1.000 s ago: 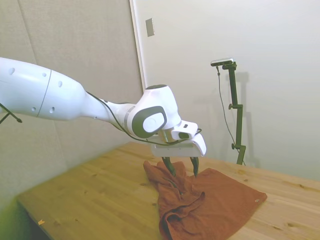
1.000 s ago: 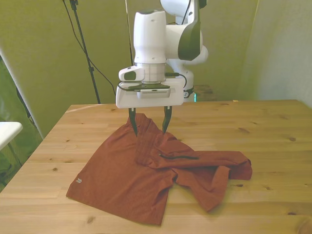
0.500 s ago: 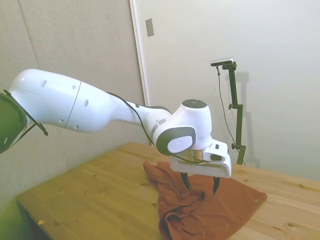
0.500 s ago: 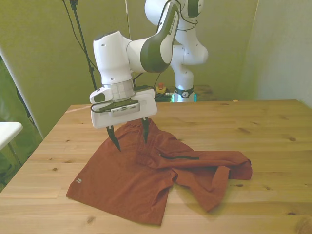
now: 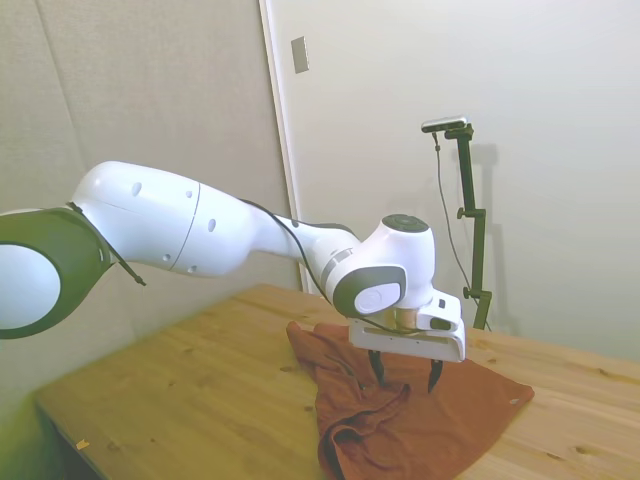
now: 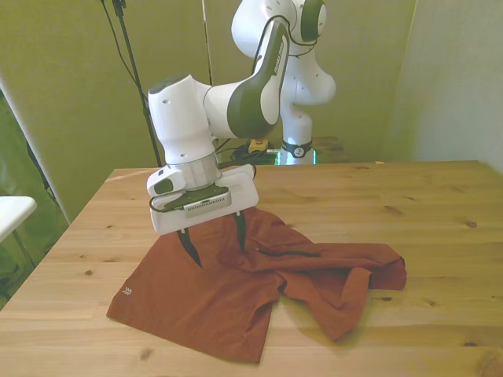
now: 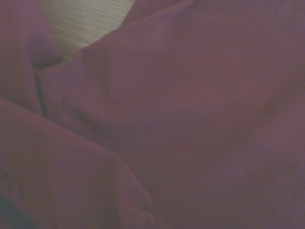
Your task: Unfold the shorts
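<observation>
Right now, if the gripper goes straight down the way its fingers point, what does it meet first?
The shorts. The open gripper points down over the flat part of the cloth, likely beside the folded flap; exact depth is unclear.

The shorts [image 6: 236,290] are soft, matt rust-orange cloth, creased into folds. The table [image 6: 409,204] is pale knotted wood with a smooth finish. The arm [image 6: 236,102] is glossy white plastic.

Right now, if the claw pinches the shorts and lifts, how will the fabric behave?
The shorts probably go limp and drape, since they already lie in soft folds. Likely light; the cloth looks thin. The folded-over leg may trail behind, because the open claw is over the other side.
</observation>
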`<state>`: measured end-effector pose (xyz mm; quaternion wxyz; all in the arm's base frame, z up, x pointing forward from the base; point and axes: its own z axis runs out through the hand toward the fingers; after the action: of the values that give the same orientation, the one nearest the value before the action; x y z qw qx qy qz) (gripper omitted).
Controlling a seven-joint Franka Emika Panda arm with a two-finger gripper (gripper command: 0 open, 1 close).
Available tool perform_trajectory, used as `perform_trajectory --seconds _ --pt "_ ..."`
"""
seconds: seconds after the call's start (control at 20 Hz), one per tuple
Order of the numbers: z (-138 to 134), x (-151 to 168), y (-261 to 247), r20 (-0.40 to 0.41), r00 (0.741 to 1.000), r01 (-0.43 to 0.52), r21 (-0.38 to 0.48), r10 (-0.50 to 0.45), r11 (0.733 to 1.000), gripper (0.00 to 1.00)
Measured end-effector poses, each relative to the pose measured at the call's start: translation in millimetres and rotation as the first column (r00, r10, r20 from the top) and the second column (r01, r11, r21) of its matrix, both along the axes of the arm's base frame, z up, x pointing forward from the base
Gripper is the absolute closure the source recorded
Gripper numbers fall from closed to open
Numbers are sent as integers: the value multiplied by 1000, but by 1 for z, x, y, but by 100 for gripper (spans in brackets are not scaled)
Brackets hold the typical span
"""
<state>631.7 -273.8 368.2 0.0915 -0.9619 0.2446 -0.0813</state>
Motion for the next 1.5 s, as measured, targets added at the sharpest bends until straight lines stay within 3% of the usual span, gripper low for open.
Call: perform_trajectory --seconds 1.05,1.5 --pt "-8 7 12 -39 999 -4 14 4 1000 100" --pt "13 7 32 -32 999 -36 -28 36 999 100"
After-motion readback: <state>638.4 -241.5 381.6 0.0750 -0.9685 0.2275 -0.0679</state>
